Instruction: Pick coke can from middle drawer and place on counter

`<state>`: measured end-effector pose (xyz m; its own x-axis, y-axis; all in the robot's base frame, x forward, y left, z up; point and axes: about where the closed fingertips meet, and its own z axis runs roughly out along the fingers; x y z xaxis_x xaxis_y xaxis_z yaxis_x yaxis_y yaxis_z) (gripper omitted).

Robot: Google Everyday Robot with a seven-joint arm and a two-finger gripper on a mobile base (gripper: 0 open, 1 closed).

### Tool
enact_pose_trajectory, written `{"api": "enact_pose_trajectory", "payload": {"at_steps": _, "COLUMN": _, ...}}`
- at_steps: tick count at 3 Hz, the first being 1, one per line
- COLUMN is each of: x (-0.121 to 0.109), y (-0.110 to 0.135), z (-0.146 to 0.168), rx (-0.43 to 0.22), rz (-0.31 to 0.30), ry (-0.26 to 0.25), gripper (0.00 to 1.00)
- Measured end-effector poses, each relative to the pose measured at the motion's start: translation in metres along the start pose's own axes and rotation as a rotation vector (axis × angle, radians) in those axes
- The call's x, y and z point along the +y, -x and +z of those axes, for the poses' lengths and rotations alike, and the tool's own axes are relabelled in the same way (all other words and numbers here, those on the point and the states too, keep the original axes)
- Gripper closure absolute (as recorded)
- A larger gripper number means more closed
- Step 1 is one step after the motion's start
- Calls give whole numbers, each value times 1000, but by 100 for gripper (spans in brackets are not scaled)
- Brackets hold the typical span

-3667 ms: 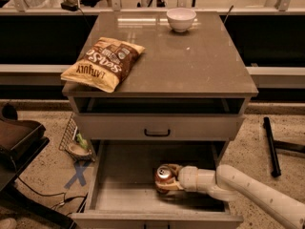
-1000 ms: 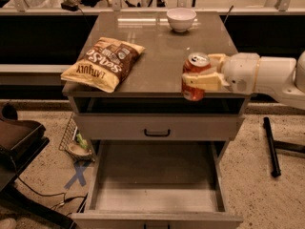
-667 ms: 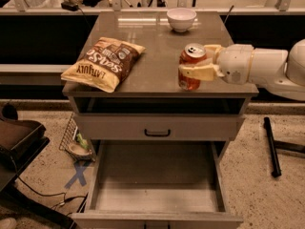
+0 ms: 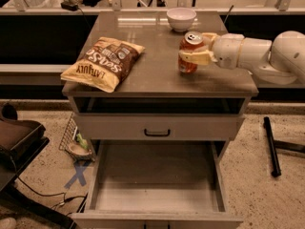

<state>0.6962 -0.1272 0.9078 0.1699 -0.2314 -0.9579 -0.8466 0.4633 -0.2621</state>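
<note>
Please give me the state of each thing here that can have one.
Red-orange metal coke can: upright, gripped, over the grey-brown counter.
Gripper: jaws shut on the can.
Wide grey middle drawer: pulled open.
Narrower grey drawer front: closed.
Brown-yellow chip bag: lying flat.
White bowl: upright.

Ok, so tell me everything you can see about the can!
The can is small and red-orange, shiny metal by its look, with a silver top and a pull tab. It stands upright at the right side of the counter, in front of the bowl. The gripper is shut on it from the right, with one pale yellow finger crossing its middle. Its base is level with the counter top, but I cannot tell whether it rests there or hangs just above. Nothing else touches it.
</note>
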Motion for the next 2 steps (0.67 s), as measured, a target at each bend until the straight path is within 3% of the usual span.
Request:
{"api": "enact_pose_trajectory", "payload": {"at_steps": 1, "x": -19, "y": -8, "z": 7, "rx": -5, "rz": -3, "ry": -17, "gripper": 100}}
{"api": "enact_pose_trajectory", "payload": {"at_steps": 2, "x": -18, "y": -6, "z": 9, "rx": -8, "rz": -4, "ry": -13, "gripper": 84}}
